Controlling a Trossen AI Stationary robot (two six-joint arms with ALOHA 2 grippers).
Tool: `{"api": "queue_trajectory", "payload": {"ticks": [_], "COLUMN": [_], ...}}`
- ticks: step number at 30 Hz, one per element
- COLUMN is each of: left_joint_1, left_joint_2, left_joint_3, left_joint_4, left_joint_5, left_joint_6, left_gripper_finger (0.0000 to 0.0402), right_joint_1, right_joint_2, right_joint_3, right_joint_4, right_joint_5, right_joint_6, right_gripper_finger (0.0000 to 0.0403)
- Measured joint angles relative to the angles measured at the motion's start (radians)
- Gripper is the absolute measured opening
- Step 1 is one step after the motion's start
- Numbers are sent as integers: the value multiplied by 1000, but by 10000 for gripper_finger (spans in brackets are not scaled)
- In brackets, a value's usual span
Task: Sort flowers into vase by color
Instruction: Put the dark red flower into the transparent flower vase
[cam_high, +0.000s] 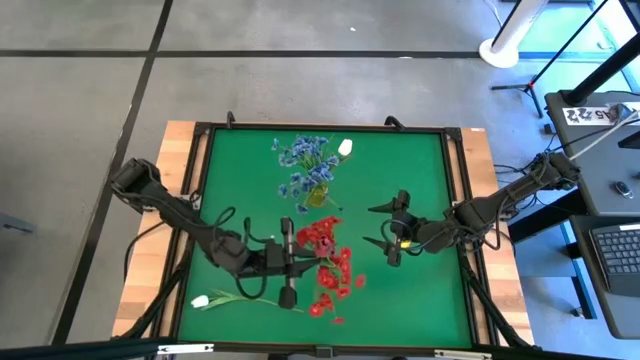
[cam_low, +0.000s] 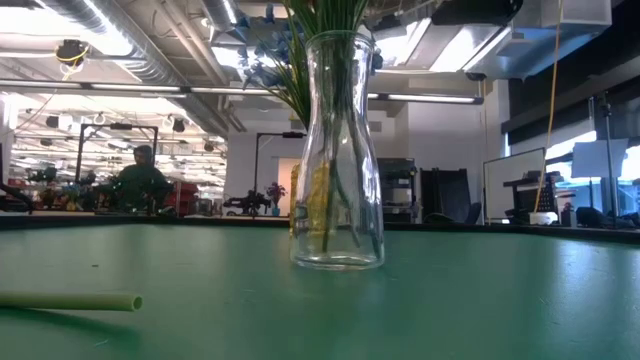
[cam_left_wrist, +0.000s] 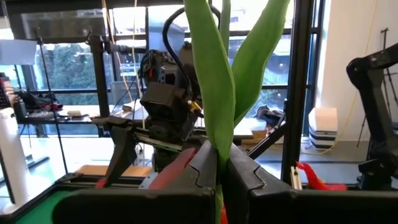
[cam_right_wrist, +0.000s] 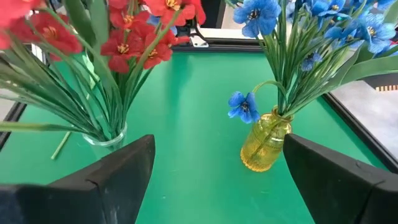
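Red flowers (cam_right_wrist: 134, 37) stand in a clear vase (cam_low: 340, 150) near the table's middle. Blue flowers (cam_high: 305, 160) stand in a yellow vase (cam_right_wrist: 264, 143) farther back, with a white bud (cam_high: 345, 148) beside them. A white flower (cam_high: 200, 300) lies on the green table near the front left, its stem (cam_low: 70, 300) flat on the surface. My left gripper (cam_high: 308, 262) is right beside the red flowers, shut on a flower with broad green leaves (cam_left_wrist: 214, 74); its blossom shows at the fingertips from above. My right gripper (cam_right_wrist: 230, 186) hovers open to the right of both vases. My left gripper pinches the flower's green stem (cam_left_wrist: 219, 163), just below its leaves, between its two fingers. The fingers lie about level and across the stem. The leaves stand upright above them. The fingers hide the stem's lower end.
A black frame (cam_high: 320, 128) and wooden boards (cam_high: 180, 160) border the green table. Open green surface lies at the far left and near right. A person (cam_low: 140, 178) sits in the room beyond the table.
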Motion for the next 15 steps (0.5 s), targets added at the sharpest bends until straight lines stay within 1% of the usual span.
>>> {"api": "queue_trajectory", "payload": {"ticks": [7,10,12,15], "left_joint_1": [0,0,0,0], "left_joint_2": [12,12,12,11], "left_joint_3": [-1,-22,-52,-123], "left_joint_4": [9,20,74,201], "left_joint_5": [0,0,1,3], "left_joint_6": [0,-1,-1,-4], "left_gripper_finger": [0,0,0,0], "right_joint_1": [0,0,0,0], "right_joint_2": [0,0,0,0], "right_joint_3": [0,0,0,0], "right_joint_4": [2,2,8,24], "right_joint_5": [-4,-5,-6,-24], "right_joint_6": [5,5,5,5], "right_gripper_finger": [353,353,353,353]}}
